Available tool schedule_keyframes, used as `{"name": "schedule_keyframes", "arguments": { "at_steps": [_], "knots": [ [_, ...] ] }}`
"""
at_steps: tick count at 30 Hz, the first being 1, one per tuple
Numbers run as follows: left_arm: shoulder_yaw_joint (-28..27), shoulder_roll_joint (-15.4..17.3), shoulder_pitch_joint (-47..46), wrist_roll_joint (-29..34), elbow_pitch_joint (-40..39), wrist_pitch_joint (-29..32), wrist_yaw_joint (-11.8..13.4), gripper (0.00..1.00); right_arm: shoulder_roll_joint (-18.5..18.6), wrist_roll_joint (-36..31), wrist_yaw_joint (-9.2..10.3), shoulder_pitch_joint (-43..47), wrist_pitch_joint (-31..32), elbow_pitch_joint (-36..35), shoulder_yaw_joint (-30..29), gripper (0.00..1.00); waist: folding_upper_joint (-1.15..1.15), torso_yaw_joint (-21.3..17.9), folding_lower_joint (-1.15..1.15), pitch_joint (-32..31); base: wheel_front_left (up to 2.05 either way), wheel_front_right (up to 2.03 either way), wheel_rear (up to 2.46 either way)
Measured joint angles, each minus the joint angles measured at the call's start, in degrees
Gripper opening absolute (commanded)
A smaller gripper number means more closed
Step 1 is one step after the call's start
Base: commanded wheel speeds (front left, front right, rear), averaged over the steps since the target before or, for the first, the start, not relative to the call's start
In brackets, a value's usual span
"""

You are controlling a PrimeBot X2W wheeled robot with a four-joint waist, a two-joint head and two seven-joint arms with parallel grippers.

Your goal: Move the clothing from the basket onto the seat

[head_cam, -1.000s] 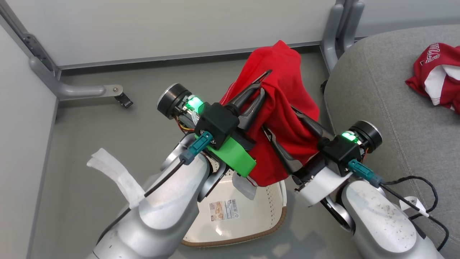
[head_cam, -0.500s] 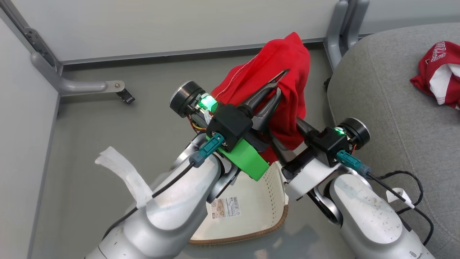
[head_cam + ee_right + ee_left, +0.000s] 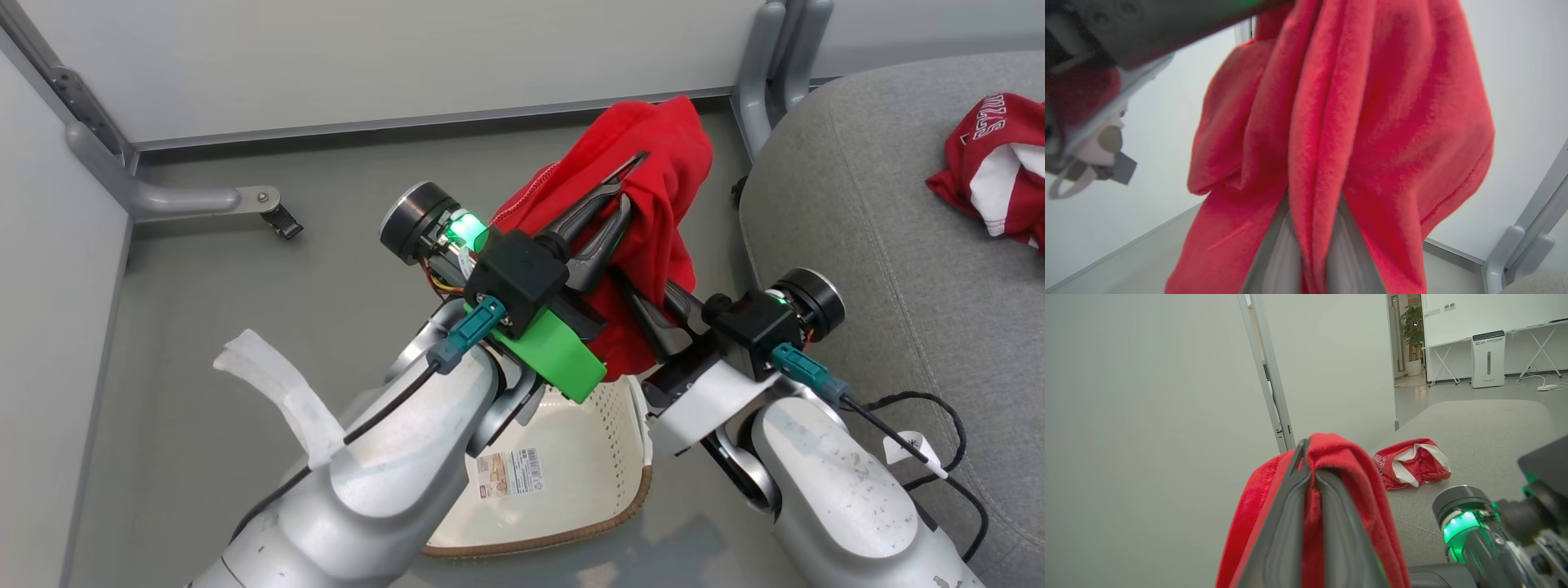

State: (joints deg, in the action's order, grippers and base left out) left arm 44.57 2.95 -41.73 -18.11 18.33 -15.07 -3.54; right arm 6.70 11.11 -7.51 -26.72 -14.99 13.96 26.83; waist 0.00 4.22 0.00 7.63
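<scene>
One red garment of the clothing (image 3: pixel 653 155) hangs in the air above the floor, past the basket (image 3: pixel 608 498). My left gripper (image 3: pixel 630 175) is shut on its top fold, which the left wrist view shows draped over the gripper (image 3: pixel 1310 457). My right gripper (image 3: pixel 645 298) is shut on a lower fold; the right wrist view shows red cloth (image 3: pixel 1355 102) pinched between its fingers (image 3: pixel 1274 249). A second red and white garment (image 3: pixel 992 167) lies crumpled on the grey seat (image 3: pixel 882 245), also seen as a heap (image 3: pixel 1410 463) on the cushion (image 3: pixel 1486 424).
The cream basket stands on the grey floor below my forearms, its label sticker (image 3: pixel 510 474) showing. White partition walls with grey metal feet (image 3: pixel 196 200) (image 3: pixel 771 73) close off the back and left. A black cable (image 3: pixel 939 408) lies on the seat's near edge.
My right gripper's fingers were spread around the hanging cloth and have closed on it. Both arms have shifted the garment slightly up and right, and the head view has moved a little.
</scene>
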Motion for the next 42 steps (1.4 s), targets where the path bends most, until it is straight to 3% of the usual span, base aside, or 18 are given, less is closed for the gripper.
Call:
{"name": "schedule_keyframes", "arguments": {
  "at_steps": [12,13,14,15,32,42],
  "knots": [
    [-0.1,0.0,0.4,0.1,0.7,-0.1,-0.1,0.0,0.0,-0.1,0.0,0.6,0.0,-0.6,-0.7,0.0,0.0,-0.3,0.0,-0.3,0.0,0.0,0.0],
    [-0.2,0.0,0.5,0.1,0.7,-0.1,-0.1,0.33,0.0,-0.1,0.0,0.8,0.0,-0.6,-0.7,0.0,0.0,-0.3,0.0,-0.4,0.0,0.0,0.0],
    [-0.3,0.0,0.7,0.1,0.7,-0.1,-0.1,0.97,0.0,-0.1,0.0,0.9,0.0,-0.7,-0.8,0.0,0.0,-0.3,0.0,-0.4,0.0,0.0,0.0],
    [-0.3,0.0,0.7,0.1,0.7,-0.1,0.0,1.0,0.0,-0.1,0.0,1.0,0.0,-0.7,-0.9,0.0,0.0,-0.3,0.0,-0.4,0.0,0.0,0.0],
    [-1.3,0.0,1.5,1.2,1.0,-0.1,0.0,1.0,0.2,-0.6,0.0,1.9,0.0,-1.2,-4.2,0.0,0.0,-0.6,0.0,0.5,0.0,0.0,0.0],
    [-1.7,0.5,2.2,1.7,0.9,-0.1,0.0,1.0,-0.1,-1.1,0.0,3.6,0.0,-2.6,-8.7,0.0,0.0,-3.8,0.0,1.8,0.0,0.0,0.0]
  ]
}}
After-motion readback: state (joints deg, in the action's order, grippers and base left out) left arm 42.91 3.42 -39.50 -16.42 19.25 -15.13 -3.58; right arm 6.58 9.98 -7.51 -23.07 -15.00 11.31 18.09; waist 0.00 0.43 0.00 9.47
